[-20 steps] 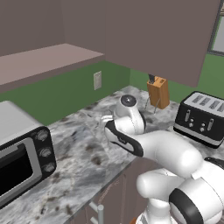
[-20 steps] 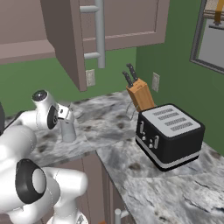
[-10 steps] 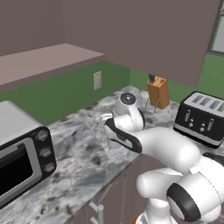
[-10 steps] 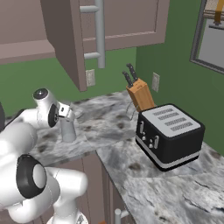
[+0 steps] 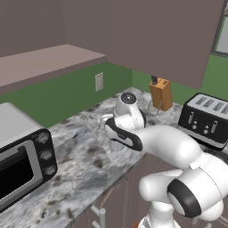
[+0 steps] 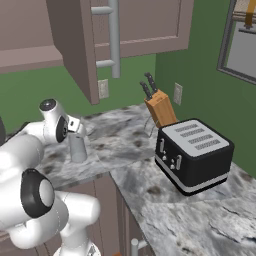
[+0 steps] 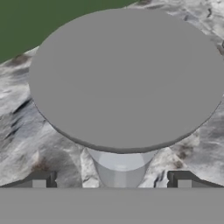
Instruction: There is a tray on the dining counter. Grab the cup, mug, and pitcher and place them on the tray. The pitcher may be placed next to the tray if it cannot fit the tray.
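I've got the gripper [image 7: 111, 181] spread fully wide, holding nothing, with the pitcher [image 7: 124, 83] directly under it, between the fingertips [image 7: 183, 180].

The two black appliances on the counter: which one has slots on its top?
The toaster beside the wooden knife block has slots on its top. The toaster oven instead has a glass front door and round knobs.

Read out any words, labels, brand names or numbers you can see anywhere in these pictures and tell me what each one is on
No readable text anywhere.
Toaster: plain black and silver, no brand.
Toaster oven: knobs carry no legible marks.
Knife block: bare wood.
Pitcher: plain grey, no label.
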### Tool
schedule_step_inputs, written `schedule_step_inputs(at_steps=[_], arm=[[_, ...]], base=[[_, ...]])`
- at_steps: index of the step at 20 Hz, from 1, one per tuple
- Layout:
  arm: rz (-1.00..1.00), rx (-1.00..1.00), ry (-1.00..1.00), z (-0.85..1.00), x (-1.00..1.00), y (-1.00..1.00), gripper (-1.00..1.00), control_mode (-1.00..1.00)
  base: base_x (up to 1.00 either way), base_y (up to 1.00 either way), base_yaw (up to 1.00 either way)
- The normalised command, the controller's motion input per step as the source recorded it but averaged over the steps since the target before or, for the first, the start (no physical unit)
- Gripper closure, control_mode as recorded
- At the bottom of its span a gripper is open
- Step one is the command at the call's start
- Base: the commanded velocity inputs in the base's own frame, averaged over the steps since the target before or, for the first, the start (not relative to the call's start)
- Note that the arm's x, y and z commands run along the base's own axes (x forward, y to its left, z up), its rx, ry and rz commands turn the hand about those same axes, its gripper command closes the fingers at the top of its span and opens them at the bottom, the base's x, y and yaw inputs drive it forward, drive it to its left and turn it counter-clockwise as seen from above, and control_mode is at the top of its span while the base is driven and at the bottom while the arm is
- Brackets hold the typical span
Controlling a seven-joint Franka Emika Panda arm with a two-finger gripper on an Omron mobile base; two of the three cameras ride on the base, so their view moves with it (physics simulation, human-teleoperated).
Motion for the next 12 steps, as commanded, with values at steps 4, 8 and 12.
schedule_step_inputs(at_steps=[4,8,12], arm=[[0.00,0.00,0.01,-0.07,0.00,0.12,-1.00,-1.00],[0.00,0.00,0.03,-0.09,0.00,0.10,-1.00,-1.00],[0.00,0.00,0.04,-0.10,0.00,0.05,-1.00,-1.00]], base=[[0.00,0.00,0.00],[0.00,0.00,0.00],[0.00,0.00,0.00]])
